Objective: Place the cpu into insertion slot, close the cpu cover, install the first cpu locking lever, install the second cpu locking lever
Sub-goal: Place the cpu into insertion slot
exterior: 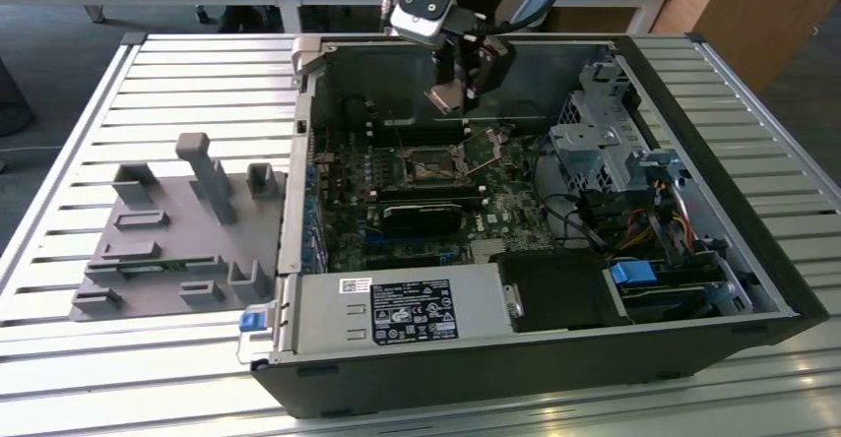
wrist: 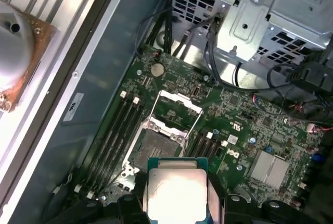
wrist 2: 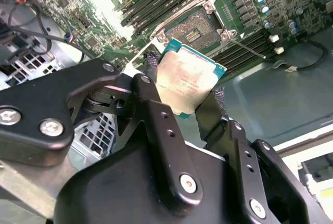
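Black jaws pinch the cpu (wrist 2: 190, 81) by two opposite edges, its silver face bare between them in both wrist views. It hangs in the air above the board (wrist: 244, 130), clear of everything, and the slot (wrist: 153, 148) lies open just beyond it. The cover (wrist: 179, 101) stands lifted on the slot's far side. A thin lever (wrist 2: 250, 49) juts out beside the rim.

In the second wrist view the chip looks turned at an angle to the slot's square. If it goes down that way, a corner would likely land on the rim or scrape the contacts, which bend easily. The grip is only on thin edges, so a knock could twist or drop the chip. The raised cover and the lever sit close to the path, and either could catch a jaw.

Farther out, the case (exterior: 736, 260) walls crowd the arm, and cables near the drive cage could snag. A grey fixture (exterior: 184, 230) lies on the desk (exterior: 132, 93) at the exterior view's left.
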Motion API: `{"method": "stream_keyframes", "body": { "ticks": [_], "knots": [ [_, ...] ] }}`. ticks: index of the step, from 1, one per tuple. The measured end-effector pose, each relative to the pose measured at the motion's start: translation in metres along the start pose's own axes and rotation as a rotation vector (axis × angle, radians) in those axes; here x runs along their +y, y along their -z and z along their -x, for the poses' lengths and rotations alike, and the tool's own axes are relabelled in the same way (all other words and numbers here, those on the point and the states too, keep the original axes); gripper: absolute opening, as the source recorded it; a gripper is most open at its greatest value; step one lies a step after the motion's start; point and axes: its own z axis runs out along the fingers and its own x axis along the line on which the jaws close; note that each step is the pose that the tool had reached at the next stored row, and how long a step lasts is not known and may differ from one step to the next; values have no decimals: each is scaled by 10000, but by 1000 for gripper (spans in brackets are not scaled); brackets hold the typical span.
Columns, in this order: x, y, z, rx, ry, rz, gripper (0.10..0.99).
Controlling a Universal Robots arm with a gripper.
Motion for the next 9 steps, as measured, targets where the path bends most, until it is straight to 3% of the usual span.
{"method": "stream_keyframes", "body": {
  "ticks": [9],
  "knots": [
    [-5, -69, -6, -111, -1170, 8, 541]
  ]
}}
